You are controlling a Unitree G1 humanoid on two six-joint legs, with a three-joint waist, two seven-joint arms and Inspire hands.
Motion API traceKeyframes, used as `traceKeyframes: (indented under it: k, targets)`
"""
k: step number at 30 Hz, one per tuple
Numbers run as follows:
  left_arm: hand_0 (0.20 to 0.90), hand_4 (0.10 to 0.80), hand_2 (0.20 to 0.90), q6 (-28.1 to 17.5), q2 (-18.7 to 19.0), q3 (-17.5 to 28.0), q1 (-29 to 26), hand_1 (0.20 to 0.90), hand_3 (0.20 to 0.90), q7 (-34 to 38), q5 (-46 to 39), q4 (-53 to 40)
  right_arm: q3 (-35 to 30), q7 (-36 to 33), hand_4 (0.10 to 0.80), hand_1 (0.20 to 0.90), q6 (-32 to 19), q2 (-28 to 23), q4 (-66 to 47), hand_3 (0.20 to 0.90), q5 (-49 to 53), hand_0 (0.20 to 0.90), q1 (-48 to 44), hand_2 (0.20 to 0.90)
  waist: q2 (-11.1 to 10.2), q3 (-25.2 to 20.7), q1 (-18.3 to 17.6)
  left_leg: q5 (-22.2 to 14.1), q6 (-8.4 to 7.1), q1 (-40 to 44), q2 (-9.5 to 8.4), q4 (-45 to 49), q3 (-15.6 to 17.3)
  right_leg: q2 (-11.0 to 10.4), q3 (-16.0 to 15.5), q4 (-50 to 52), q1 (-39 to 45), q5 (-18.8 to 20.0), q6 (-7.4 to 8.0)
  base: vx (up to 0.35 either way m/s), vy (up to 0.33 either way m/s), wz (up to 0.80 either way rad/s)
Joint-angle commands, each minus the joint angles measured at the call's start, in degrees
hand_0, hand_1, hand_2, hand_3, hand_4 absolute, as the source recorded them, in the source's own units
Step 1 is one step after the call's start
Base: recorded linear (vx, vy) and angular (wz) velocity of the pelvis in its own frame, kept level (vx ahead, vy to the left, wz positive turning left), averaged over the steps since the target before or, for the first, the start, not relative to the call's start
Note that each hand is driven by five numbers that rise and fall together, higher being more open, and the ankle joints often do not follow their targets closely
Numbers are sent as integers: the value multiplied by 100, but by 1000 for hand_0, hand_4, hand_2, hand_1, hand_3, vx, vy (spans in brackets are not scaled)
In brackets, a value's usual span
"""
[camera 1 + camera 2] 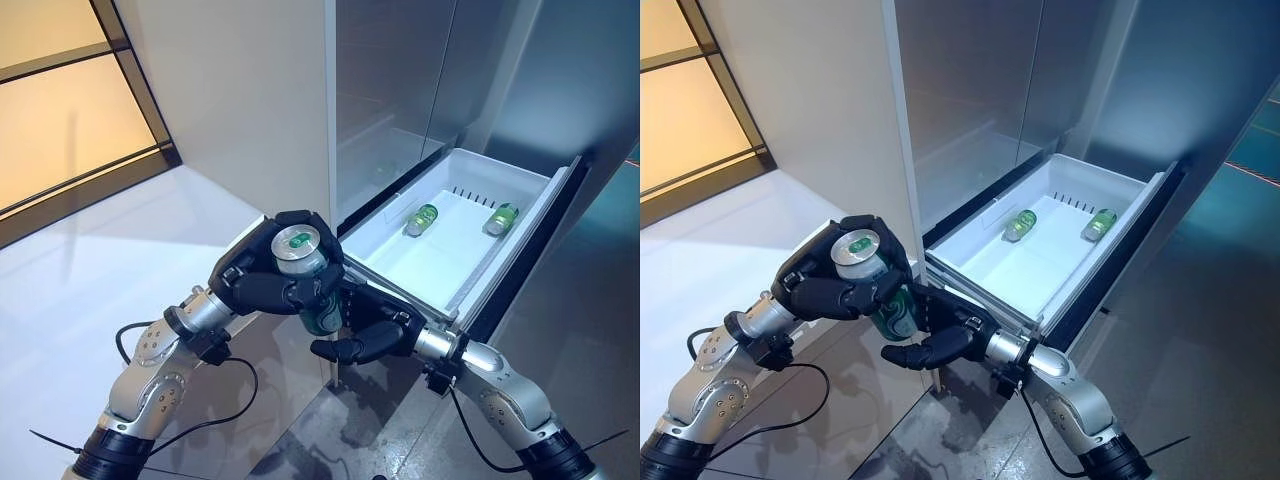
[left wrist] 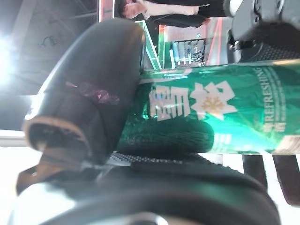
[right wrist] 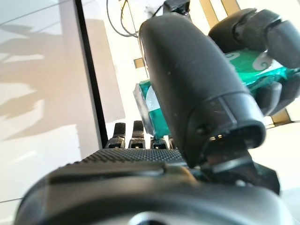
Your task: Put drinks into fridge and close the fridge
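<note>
While the fridge drawer (image 1: 520,215) stands pulled out, two green cans (image 1: 421,219) and (image 1: 502,218) lie apart on its white floor. Left hand (image 1: 270,285): fingers curled round an upright green can (image 1: 303,262), held in front of the drawer. Right hand (image 1: 365,335): fingers loosely bent, just beneath that can, gripping nothing.

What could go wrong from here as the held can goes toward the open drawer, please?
The green can is held by the left robot hand with the right robot hand right under it, short of the drawer; a fumbled handover could drop it on the floor. Two cans already lie inside, so a careless drop might knock them.
</note>
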Motion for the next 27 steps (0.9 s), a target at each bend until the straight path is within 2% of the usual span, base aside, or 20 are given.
traceKeyframes:
  k: [1,15,24,27]
  targets:
    - [300,100,300,-477,0,-23,-1338,300,200,35,-568,-388,129,456,800,900,-296,101,-884,900,487,900,-984,900,-126,-304,-41,-341,107,-85,-250,195,-71,52,6,575,2,-663,254,0,0,0]
    - [300,100,300,-198,-117,-627,-1586,300,200,184,-361,-40,745,596,800,900,-277,46,-928,900,613,900,-1709,900,-154,-288,17,-357,92,-47,-276,196,-132,42,-39,537,80,-677,256,0,0,0]
    - [300,100,300,-114,-229,-755,-1516,300,200,182,-388,-37,823,39,800,900,166,249,-744,900,1483,900,-1718,900,-152,-288,40,-354,96,-55,-279,219,-131,34,-61,529,89,-668,263,0,0,0]
    - [300,100,300,-227,-313,-799,-1473,300,200,168,-532,-8,919,-235,800,900,455,479,-633,900,2029,900,-1564,900,-144,-302,32,-361,94,-48,-276,219,-119,34,-58,521,88,-667,265,0,0,0]
